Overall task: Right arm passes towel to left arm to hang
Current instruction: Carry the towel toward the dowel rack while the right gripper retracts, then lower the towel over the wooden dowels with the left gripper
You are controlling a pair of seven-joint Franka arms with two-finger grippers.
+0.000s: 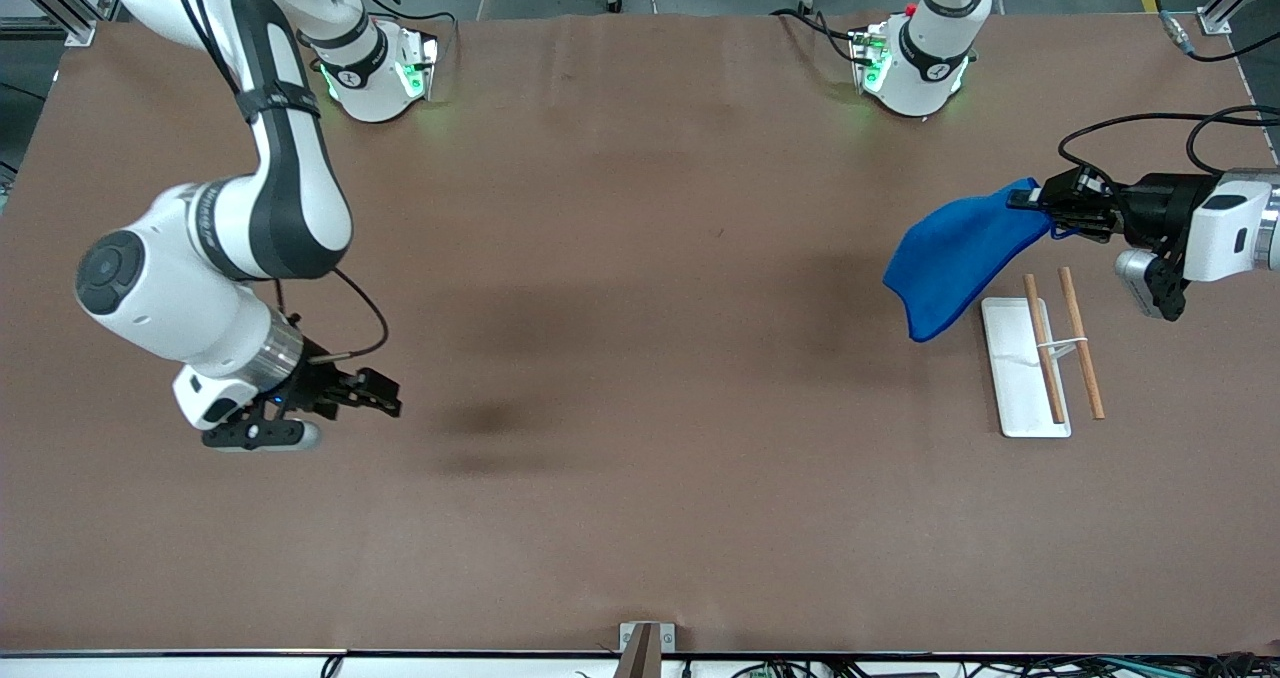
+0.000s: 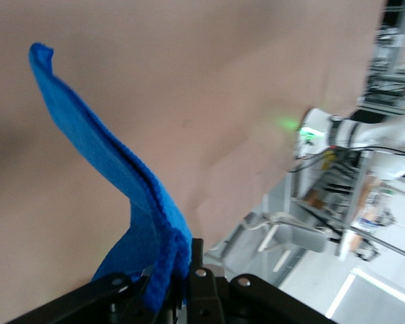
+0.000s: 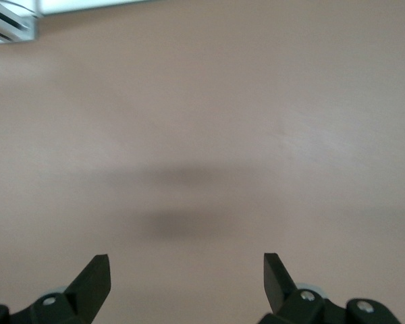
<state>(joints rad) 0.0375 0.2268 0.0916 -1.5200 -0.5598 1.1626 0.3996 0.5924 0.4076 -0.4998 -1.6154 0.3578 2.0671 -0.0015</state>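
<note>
The bright blue towel [image 1: 955, 255] hangs in the air from my left gripper [image 1: 1035, 201], which is shut on its upper corner over the left arm's end of the table. The towel droops beside a small rack [image 1: 1022, 366] with a white base and two wooden rods. In the left wrist view the towel [image 2: 121, 169] runs out from between the shut fingers of the left gripper [image 2: 179, 273]. My right gripper [image 1: 385, 395] is open and empty, high over bare table at the right arm's end; the right wrist view shows the right gripper [image 3: 186, 270] with its fingers wide apart over bare table.
The brown table [image 1: 640, 358] spans the view. The two wooden rods [image 1: 1080, 355] stand slanted on the white base, nearer to the front camera than the hanging towel. Both arm bases stand along the table's edge farthest from the camera. A small bracket [image 1: 645, 643] sits at the nearest edge.
</note>
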